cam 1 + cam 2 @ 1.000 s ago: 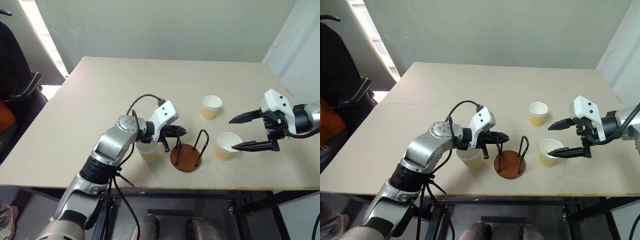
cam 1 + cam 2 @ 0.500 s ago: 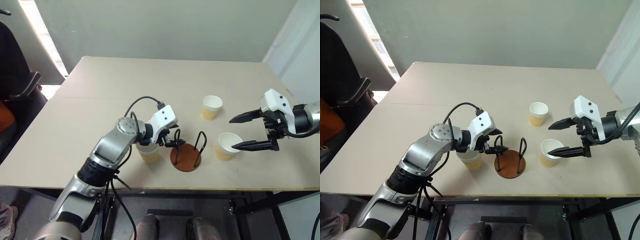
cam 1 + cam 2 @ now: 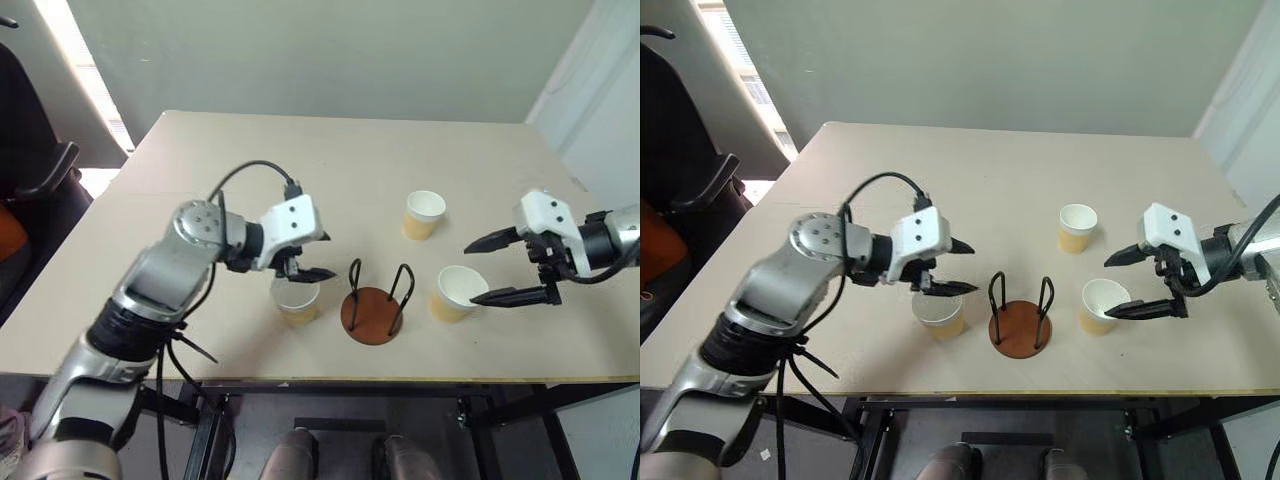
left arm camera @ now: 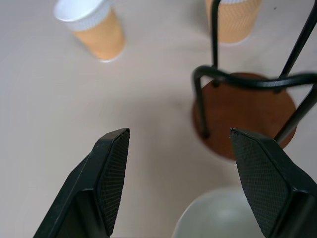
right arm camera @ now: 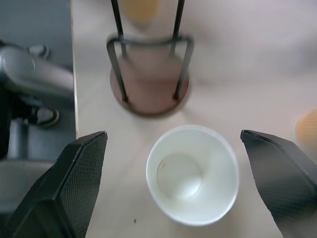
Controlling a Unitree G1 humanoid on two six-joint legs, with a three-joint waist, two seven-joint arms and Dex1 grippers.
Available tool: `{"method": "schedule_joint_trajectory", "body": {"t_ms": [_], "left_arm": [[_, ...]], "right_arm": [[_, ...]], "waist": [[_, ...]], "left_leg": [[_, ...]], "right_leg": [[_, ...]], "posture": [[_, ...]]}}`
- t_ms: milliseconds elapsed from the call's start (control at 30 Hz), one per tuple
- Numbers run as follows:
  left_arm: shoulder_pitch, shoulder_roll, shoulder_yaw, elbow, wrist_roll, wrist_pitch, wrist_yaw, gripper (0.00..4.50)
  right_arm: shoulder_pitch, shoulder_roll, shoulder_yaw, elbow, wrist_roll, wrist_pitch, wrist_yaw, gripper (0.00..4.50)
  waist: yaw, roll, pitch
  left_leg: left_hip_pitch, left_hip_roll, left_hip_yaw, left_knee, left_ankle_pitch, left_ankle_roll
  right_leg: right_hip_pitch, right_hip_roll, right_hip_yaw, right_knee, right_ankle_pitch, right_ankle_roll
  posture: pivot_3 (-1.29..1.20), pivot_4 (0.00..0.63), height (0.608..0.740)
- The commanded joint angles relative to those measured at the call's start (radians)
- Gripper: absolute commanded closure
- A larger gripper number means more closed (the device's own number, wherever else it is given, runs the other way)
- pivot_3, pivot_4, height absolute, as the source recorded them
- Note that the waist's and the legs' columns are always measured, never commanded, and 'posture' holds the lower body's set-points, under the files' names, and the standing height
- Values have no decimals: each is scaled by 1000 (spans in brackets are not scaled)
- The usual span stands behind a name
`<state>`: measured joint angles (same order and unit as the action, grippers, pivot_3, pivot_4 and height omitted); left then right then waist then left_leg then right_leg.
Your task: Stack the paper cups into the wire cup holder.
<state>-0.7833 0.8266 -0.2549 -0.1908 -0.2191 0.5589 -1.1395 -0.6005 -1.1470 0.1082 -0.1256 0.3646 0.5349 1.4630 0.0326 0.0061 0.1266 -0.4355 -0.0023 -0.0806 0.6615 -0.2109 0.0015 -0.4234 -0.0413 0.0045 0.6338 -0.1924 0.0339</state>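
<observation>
Hovering just above the nearest of the 3 paper cups [image 3: 297, 300], the left gripper [image 3: 310, 258] stands spread and grasps nothing. That cup sits upright just left of the wire cup holder [image 3: 375, 302], which is bare, no cup in it yet. Right of the holder, a second cup [image 3: 455, 291] stands below the wide-spread fingers of the right gripper [image 3: 499, 268], also ungrasped. The third cup [image 3: 423, 214] waits farther back on the table [image 3: 200, 180]. My worry: a finger coming down on a rim could tip a light cup, or an arm could knock the holder's thin loops.
</observation>
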Motion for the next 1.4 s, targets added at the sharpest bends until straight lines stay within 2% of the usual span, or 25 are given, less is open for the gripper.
{"method": "schedule_joint_trajectory", "body": {"t_ms": [33, 200, 300, 367, 467, 833, 867, 1067, 1167, 1267, 1400], "left_arm": [[15, 100, 144, 7, -61, -116, -108, 1072], [122, 169, 304, -103, -237, -71, -193, 1072], [196, 193, 358, -136, -269, -28, -166, 1072], [264, 212, 395, -143, -266, -8, -140, 1072], [348, 225, 476, -197, -304, 42, -93, 1043], [404, 241, 526, -229, -342, 69, -13, 1043], [402, 242, 525, -227, -344, 67, -10, 1043], [398, 240, 507, -202, -335, 47, 3, 1043], [397, 236, 496, -197, -331, 39, 9, 1043], [388, 230, 479, -192, -332, 33, 15, 1043], [366, 219, 448, -183, -333, 23, 18, 1043]], "right_arm": [[11, -6, 19, -25, -43, -30, -2, 0], [30, 17, 74, -19, -111, -58, -21, 0], [34, 44, 103, -9, -147, -75, -36, 0], [41, 57, 129, -4, -177, -94, -39, 0], [33, 86, 160, 4, -213, -126, -46, 579], [-19, 104, 169, 39, -286, -193, -21, 4325], [-25, 98, 160, 35, -278, -190, -9, 4468], [-87, 63, 58, 17, -156, -137, 70, 4468], [-238, 69, -13, 21, -56, -84, 99, 4468], [-356, 110, -25, 47, 2, -75, 123, 4468], [-483, 216, 29, 86, 4, -115, 144, 4468]], "waist": [[-4, 0, 0], [-10, 0, 0], [-9, 0, 0], [-12, 0, 0], [-16, 0, 0], [-16, 0, 0], [-17, 0, 0], [-17, 0, 0], [-18, 1, 0], [-20, 0, 0], [-23, 0, 0]], "left_leg": [[0, 0, 0, 0, -2, 0], [0, 0, -1, -2, -6, 6], [0, 1, -1, -1, -7, 6], [1, 1, 0, -1, -7, 6], [1, 1, -1, -1, -6, 6], [3, 1, -1, -1, -7, 3], [4, 1, -1, -2, -7, 2], [5, 1, 0, -6, -6, -1], [5, 1, 0, -9, -5, -3], [6, 1, -1, -15, -1, -6], [10, 3, -2, -19, 0, -7]], "right_leg": [[-1, 0, 0, 0, 0, 0], [-1, 0, 0, -1, 0, 0], [-1, 0, 0, -1, -1, -1], [-1, 0, 0, 0, -5, -8], [-1, 0, 0, 2, -5, -9], [-2, 0, -1, 9, -8, -15], [-2, 0, -1, 9, -8, -15], [-3, 0, -1, 9, -10, -17], [-4, 0, 0, 9, -10, -18], [-6, 0, 0, 9, -11, -19], [-5, 2, -1, 11, -13, -23]], "posture": [[0, 150, 740], [0, 150, 740], [0, 150, 740], [0, 150, 740], [0, 150, 740], [0, 150, 740], [0, 150, 740], [0, 150, 740], [0, 150, 740], [0, 150, 740], [0, 150, 740]]}}
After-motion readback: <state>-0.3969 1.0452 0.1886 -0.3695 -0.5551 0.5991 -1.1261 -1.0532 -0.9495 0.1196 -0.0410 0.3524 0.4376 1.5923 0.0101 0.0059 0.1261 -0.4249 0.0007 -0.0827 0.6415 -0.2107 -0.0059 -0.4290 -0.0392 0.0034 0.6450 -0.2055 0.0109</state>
